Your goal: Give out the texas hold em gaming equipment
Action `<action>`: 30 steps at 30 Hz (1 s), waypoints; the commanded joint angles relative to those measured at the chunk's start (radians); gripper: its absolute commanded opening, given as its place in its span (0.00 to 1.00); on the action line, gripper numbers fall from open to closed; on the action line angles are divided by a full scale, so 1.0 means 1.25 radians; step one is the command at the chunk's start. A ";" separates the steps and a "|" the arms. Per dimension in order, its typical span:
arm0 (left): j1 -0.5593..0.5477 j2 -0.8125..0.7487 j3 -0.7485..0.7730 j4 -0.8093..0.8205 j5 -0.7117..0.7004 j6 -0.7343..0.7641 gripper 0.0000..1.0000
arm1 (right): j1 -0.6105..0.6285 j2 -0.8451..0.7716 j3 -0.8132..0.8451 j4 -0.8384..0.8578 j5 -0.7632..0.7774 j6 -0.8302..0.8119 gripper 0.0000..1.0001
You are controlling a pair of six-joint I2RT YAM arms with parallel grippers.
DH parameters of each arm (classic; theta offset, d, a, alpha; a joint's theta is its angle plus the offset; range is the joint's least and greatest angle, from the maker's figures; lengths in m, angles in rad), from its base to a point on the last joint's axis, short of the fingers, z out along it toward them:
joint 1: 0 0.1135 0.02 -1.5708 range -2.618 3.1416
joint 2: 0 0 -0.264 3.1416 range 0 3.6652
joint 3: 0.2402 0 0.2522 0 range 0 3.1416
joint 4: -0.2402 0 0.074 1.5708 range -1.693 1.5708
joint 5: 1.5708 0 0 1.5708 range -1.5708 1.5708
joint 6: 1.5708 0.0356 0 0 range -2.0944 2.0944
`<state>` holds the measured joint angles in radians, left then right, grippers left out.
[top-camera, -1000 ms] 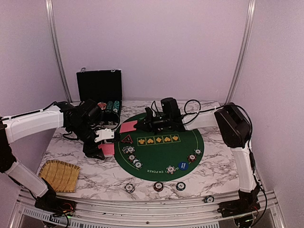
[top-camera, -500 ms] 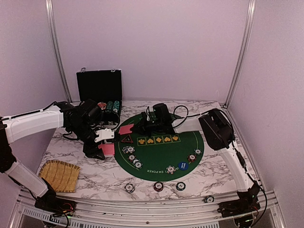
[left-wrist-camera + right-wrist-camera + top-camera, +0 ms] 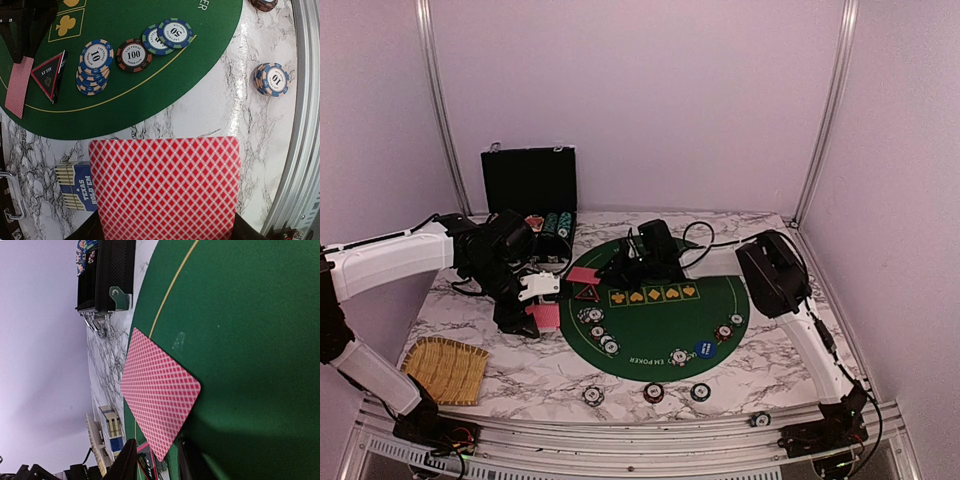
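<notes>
The left arm (image 3: 390, 262) reaches in from 9 o'clock with its wrist bent down. The left gripper (image 3: 541, 312) has its jaws clamped on a red-backed playing card (image 3: 165, 190). The right arm (image 3: 790, 300) rises from 5 o'clock, folds at the elbow and stretches toward 10 o'clock. The right gripper (image 3: 607, 271) sits low, jaws slightly parted.

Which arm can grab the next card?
Probably right: the right end effector is open by a card on the mat, while the left end effector is shut on the deck.

The red-backed card (image 3: 165, 187) is cut by the left wrist view's lower edge and hides part of the blue card box (image 3: 75, 187). From above, numbers on the chips (image 3: 653, 392) are too small to read.
</notes>
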<state>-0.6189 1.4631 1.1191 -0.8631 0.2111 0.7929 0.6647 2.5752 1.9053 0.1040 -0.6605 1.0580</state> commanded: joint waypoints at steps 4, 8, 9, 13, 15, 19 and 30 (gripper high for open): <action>0.004 -0.022 0.011 -0.026 0.022 -0.001 0.41 | 0.006 -0.131 -0.069 -0.112 0.090 -0.093 0.48; 0.004 -0.023 0.015 -0.026 0.019 -0.003 0.41 | 0.010 -0.207 -0.116 -0.135 0.130 -0.128 0.64; 0.004 -0.022 0.016 -0.026 0.018 -0.004 0.41 | 0.013 -0.229 -0.133 -0.136 0.136 -0.135 0.69; 0.004 -0.018 0.027 -0.024 0.013 -0.010 0.41 | 0.035 -0.323 -0.229 -0.095 0.117 -0.124 0.81; 0.004 -0.010 0.038 -0.023 0.013 -0.018 0.41 | 0.057 -0.368 -0.285 -0.054 0.104 -0.109 0.83; 0.004 0.002 0.050 -0.018 0.015 -0.026 0.41 | 0.106 -0.435 -0.399 0.038 0.063 -0.059 0.85; 0.004 0.011 0.064 -0.015 0.022 -0.040 0.40 | 0.201 -0.454 -0.517 0.266 -0.011 0.075 0.85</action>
<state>-0.6189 1.4715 1.1641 -0.8684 0.2123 0.7586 0.9035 2.0136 1.2427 0.2913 -0.6357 1.0866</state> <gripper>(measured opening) 0.658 0.849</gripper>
